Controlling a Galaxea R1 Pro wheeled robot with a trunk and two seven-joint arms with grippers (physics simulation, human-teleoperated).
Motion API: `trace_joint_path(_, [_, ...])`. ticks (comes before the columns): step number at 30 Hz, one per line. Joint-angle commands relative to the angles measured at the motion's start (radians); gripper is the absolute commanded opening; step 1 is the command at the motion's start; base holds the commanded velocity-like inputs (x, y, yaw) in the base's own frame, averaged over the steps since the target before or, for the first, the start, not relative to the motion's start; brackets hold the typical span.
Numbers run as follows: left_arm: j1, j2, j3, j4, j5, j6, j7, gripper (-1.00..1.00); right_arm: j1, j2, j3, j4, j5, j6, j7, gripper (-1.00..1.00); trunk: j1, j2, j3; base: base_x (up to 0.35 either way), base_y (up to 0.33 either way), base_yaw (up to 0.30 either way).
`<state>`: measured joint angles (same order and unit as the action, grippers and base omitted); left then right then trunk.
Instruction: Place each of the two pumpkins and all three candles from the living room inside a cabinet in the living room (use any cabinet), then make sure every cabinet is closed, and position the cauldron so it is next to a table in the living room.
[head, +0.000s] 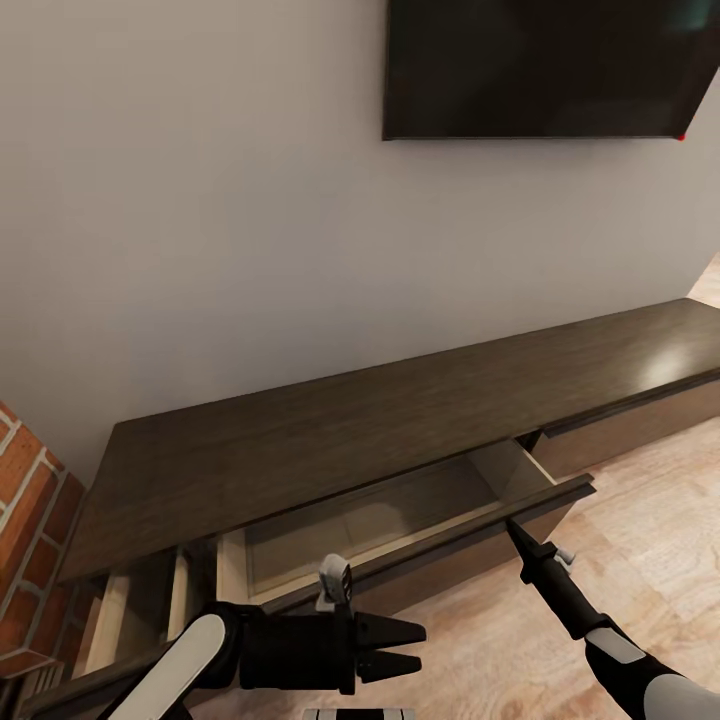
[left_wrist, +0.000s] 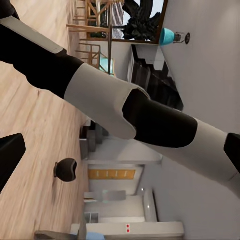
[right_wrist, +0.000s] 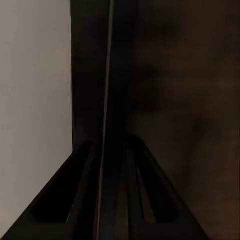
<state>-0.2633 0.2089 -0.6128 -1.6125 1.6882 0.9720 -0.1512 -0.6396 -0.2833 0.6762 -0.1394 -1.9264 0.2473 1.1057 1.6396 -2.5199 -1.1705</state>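
My right gripper (head: 513, 527) is pinched thin, its tip touching the front board of the open drawer (head: 400, 520) of the cabinet (head: 330, 440), I think to push it shut. My left gripper (head: 405, 648) waits low in front of the drawer, fingers a little apart, holding nothing. The cauldron (left_wrist: 66, 169) sits on the floor, far off.

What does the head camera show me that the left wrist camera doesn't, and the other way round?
Head view: the dark cabinet with a drawer pulled open, the TV, the brick fireplace, the left pincer, and the right pincer at the drawer's front. Left wrist view: the black cauldron on the floor, and wooden chairs far off. Both: the wood floor, the pale wall, and a black-and-white robot arm.
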Motion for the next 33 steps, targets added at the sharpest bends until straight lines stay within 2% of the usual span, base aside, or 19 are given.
trace_joint_path(1, [-0.001,-0.002,-0.001,0.000,-0.008,0.000,-0.010,1.00,-0.001,-0.001,0.012,-0.005,-0.011,0.016,0.009,-1.00,0.000,0.000,-0.001,-0.005,0.000,0.000])
trace_joint_path(20, [-0.001,-0.006,-0.001,0.000,-0.008,-0.001,-0.010,1.00,-0.002,-0.006,-0.016,-0.040,-0.010,-0.029,-0.055,-1.00,0.000,0.000,-0.001,-0.073,0.000,0.000])
trace_joint_path(21, [-0.001,-0.006,-0.001,0.000,-0.009,-0.001,-0.010,1.00,-0.002,-0.006,0.028,-0.040,-0.011,0.015,0.022,-1.00,0.000,0.000,-0.001,-0.028,0.000,0.000])
trace_joint_path(33, [-0.001,-0.006,-0.001,0.000,-0.008,-0.001,-0.010,1.00,-0.002,-0.007,0.028,-0.040,-0.011,0.015,0.022,-1.00,0.000,0.000,-0.001,-0.042,0.000,0.000])
